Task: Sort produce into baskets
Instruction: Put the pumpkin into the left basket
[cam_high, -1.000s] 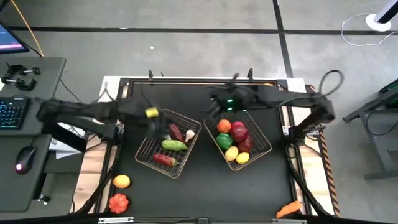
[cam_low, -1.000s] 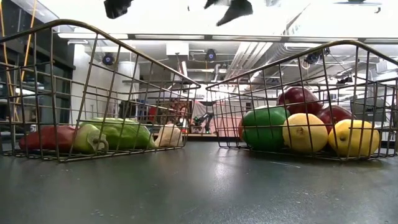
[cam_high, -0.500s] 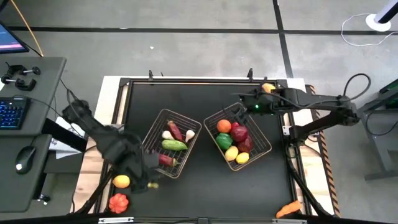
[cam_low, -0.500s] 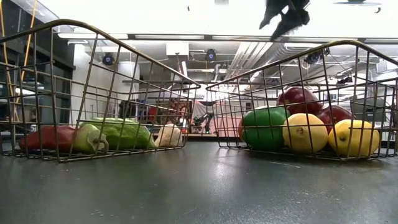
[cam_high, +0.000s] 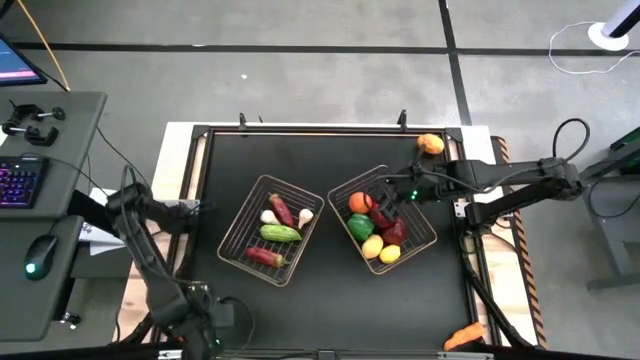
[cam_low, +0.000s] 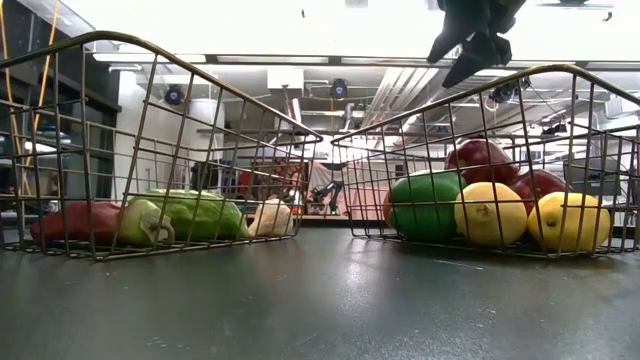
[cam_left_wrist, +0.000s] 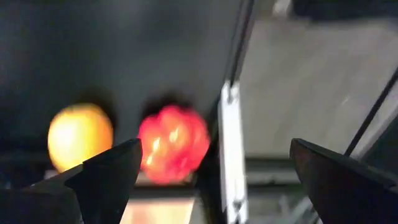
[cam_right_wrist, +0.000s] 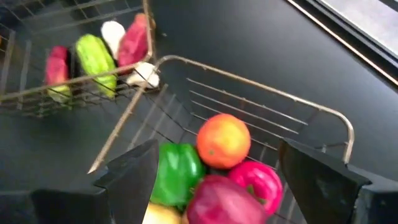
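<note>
At seven o'clock on the surface (cam_high: 330, 290), left gripper (cam_high: 205, 335) hangs over red tomato (cam_left_wrist: 174, 143) and yellow-orange fruit (cam_left_wrist: 79, 135), jaws spread, empty. Judgement: centre on one piece, clear of its neighbour, then descend. Farther, two o'clock: right gripper (cam_high: 385, 203), jaws released, hovers over right basket (cam_high: 425, 228) of fruit; left basket (cam_high: 240, 235) holds vegetables.

two wire baskets (cam_high: 240, 240) (cam_high: 425, 225), two robot arms (cam_high: 140, 245) (cam_high: 510, 180)
</note>
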